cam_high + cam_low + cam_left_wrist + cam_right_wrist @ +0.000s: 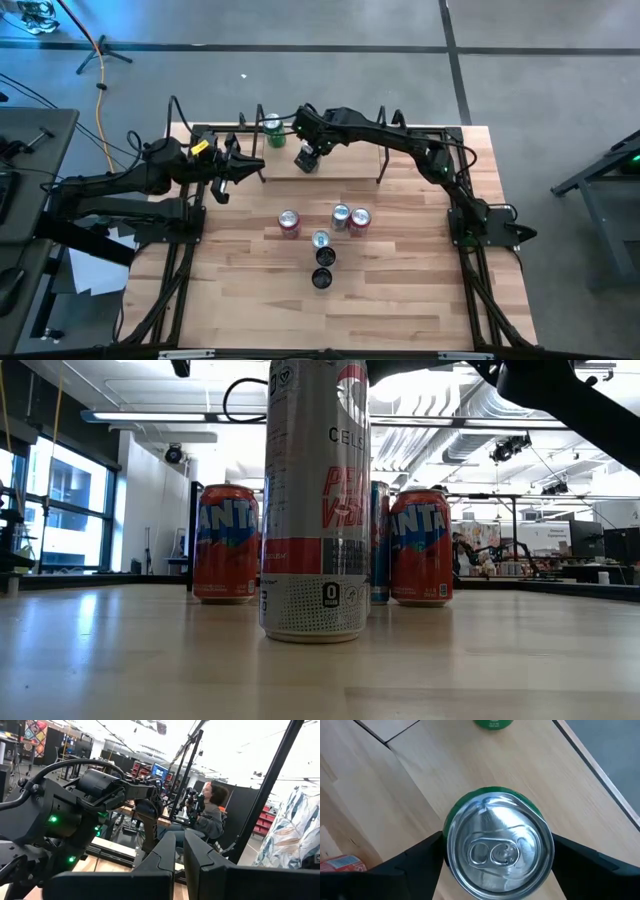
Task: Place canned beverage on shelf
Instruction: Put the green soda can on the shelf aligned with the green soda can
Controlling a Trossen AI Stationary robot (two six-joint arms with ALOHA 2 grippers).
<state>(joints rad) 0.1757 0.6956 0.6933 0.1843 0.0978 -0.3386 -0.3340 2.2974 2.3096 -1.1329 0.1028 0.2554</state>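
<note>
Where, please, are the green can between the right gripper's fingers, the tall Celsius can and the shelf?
green can (pixel 498 851), right wrist view, silver lid.
Celsius can (pixel 315 500), low view, label.
shelf (pixel 345 167), high view, wooden board.

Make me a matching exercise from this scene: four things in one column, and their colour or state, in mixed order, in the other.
Things:
1. Fanta can
2. Celsius can
3. shelf-end can
4. left pincer

Colour or state:
a. shut
b. green
c. white
d. red

Pairs: 1-d, 2-c, 3-b, 4-a
</note>
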